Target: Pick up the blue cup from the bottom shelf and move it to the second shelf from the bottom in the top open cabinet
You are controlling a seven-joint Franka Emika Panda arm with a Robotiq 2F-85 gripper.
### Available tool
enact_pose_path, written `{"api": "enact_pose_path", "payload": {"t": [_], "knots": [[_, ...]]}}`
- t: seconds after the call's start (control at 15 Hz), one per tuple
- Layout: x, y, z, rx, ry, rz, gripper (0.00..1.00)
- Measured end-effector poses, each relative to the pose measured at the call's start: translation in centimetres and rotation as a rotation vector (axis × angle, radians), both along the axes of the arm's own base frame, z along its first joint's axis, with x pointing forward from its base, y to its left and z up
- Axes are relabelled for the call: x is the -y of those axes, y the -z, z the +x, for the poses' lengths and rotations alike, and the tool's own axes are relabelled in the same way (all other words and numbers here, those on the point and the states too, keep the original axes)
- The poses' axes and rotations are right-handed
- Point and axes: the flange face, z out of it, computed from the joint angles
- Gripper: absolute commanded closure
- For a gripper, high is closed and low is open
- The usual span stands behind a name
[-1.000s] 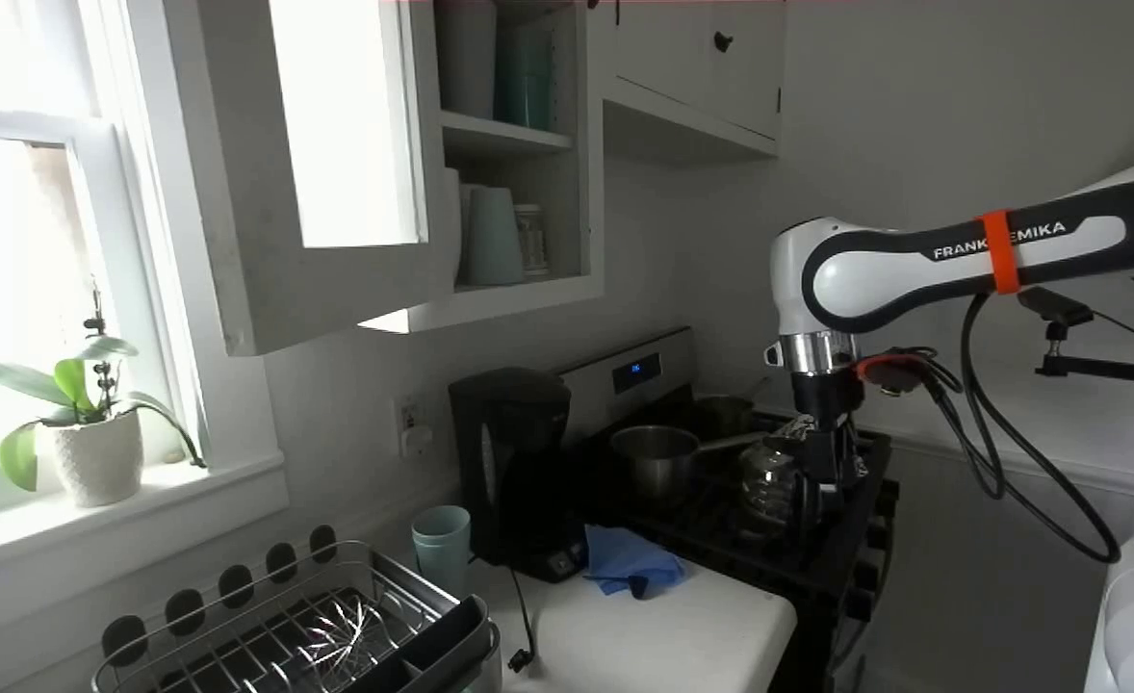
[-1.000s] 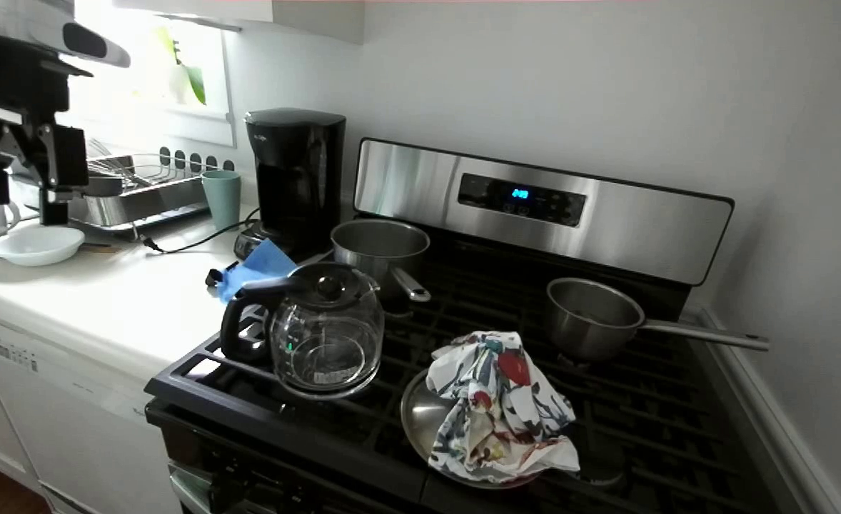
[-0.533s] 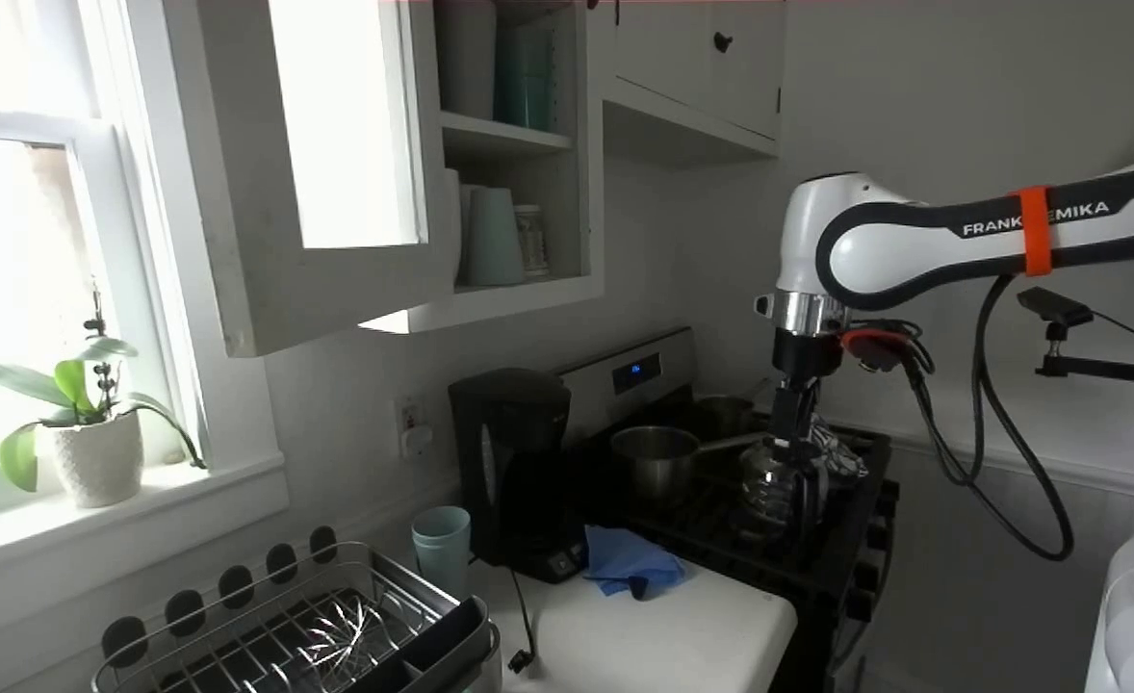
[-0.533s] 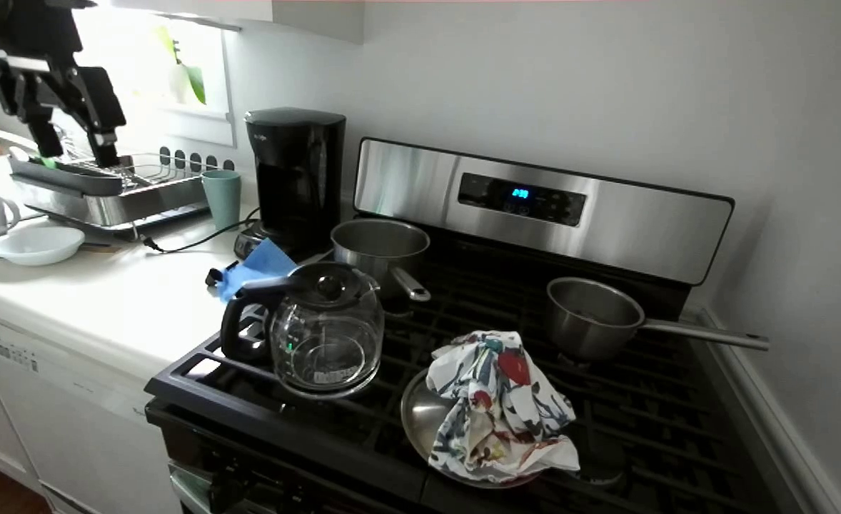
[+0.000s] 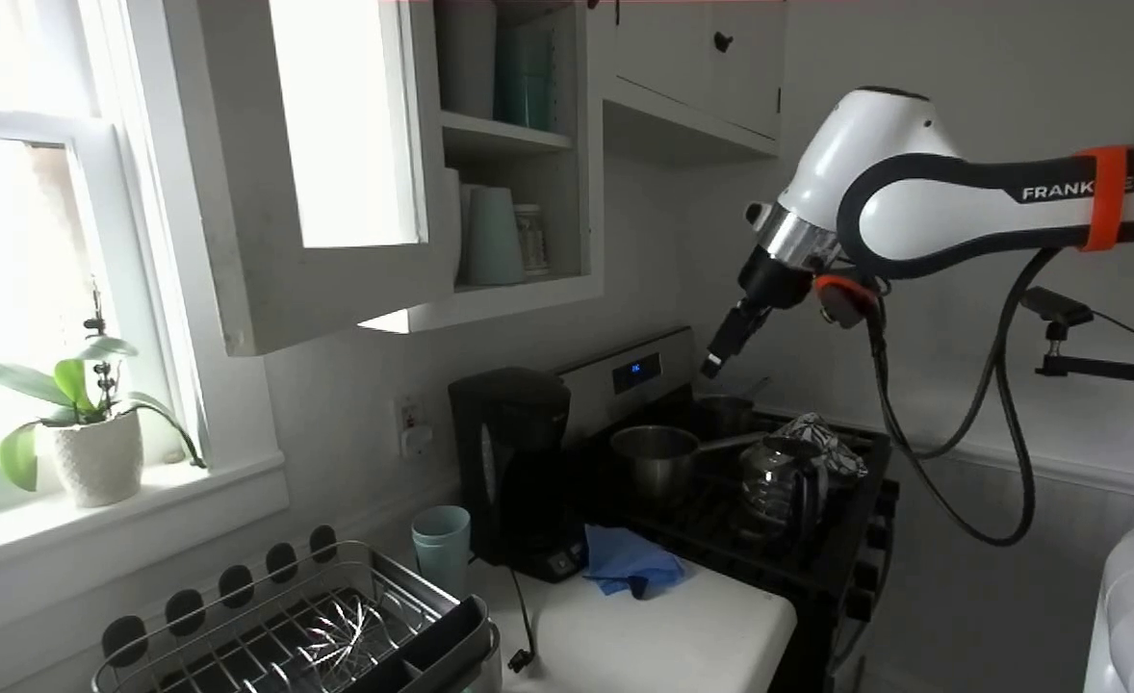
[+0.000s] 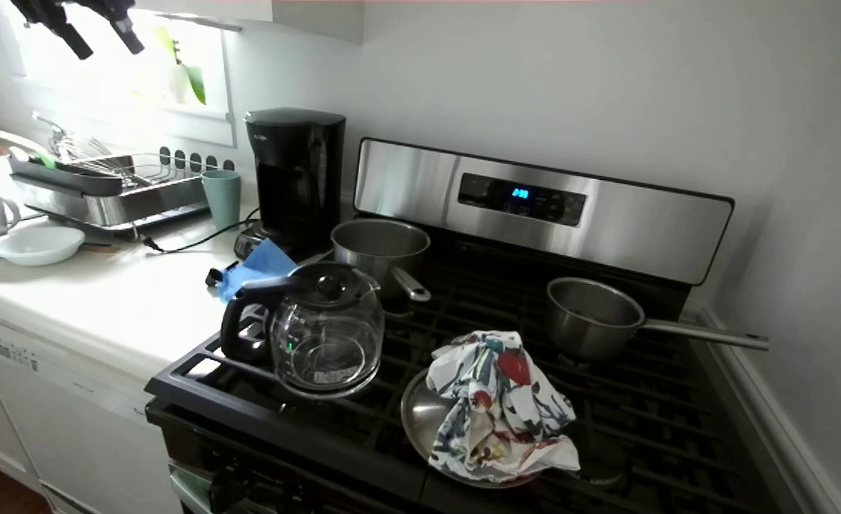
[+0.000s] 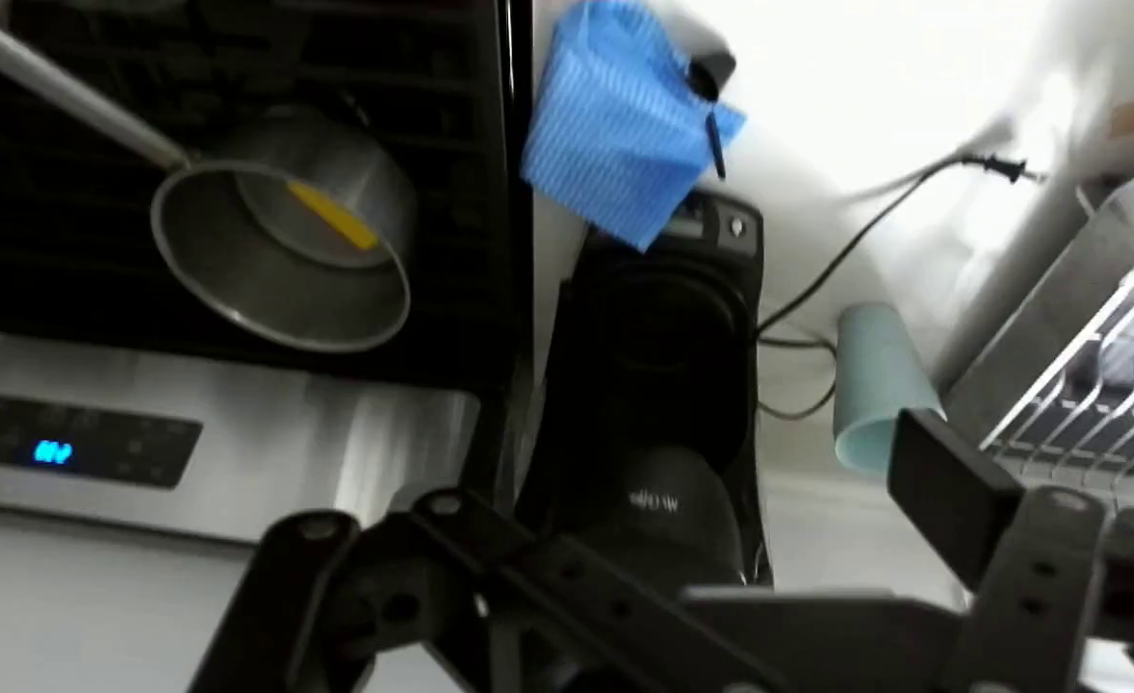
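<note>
In an exterior view I see the pale blue cup (image 5: pixel 496 236) vertical on the bottom shelf (image 5: pixel 528 297) of the cabinet (image 5: pixel 593 192), higher and leftward from my down-tilted claw (image 5: pixel 711 366), whose empty fingers (image 6: pixel 128 36) are wide apart.

The coffee maker (image 6: pixel 298 178) stands at the back, stove-side corner of the countertop (image 6: pixel 113 300), the tumbler (image 6: pixel 222 198) between it and the dish rack (image 6: pixel 149 207). The dishcloth (image 6: pixel 256 271) lies before the coffee maker, by the stove-side edge. The bowl (image 6: pixel 37 250) sits before the rack, toward the front edge. Just past the stove-side edge, on the stove (image 6: pixel 463 300), the carafe (image 6: pixel 328 339) stands before a saucepan (image 6: pixel 385 246). Above the back edge, in an exterior view, a cup (image 5: pixel 496 238) stands left of a jar (image 5: pixel 531 241) on the bottom shelf (image 5: pixel 562 278) of the cabinet (image 5: pixel 591 192).
</note>
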Motion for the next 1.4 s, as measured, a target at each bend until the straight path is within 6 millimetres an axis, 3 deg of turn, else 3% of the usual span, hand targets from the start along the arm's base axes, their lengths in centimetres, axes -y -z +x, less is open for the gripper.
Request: {"api": "enact_pose_path", "payload": {"t": [0.33, 1.0, 1.4], "knots": [[-2.9, -4.7, 0.7, 0.28, -0.049, 0.015, 0.0], [-3.8, -5.4, 1.4, 0.327, -0.076, 0.026, 0.0], [-10.1, -7.2, 3.8, 0.517, -0.261, 0.093, 0.0]]}}
